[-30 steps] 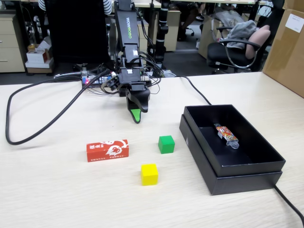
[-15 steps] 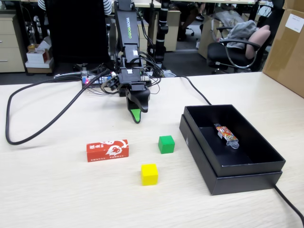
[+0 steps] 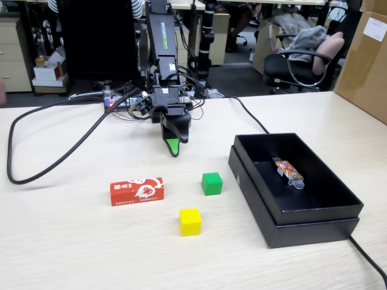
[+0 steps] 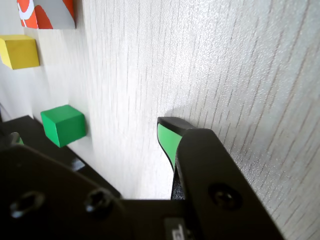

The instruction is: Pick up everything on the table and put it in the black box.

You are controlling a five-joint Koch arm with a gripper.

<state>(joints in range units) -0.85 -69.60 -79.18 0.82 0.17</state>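
Gripper (image 3: 173, 147) points down near the table (image 3: 72, 241), jaws stacked so their gap cannot be told — green cube (image 3: 211, 183), yellow cube (image 3: 190, 221) and red packet (image 3: 136, 191) lie nearer the camera, left of the black box (image 3: 314, 226).

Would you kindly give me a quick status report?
Gripper tip down near table, holding nothing. Red packet, green cube, yellow cube all outside black box. Path clear.
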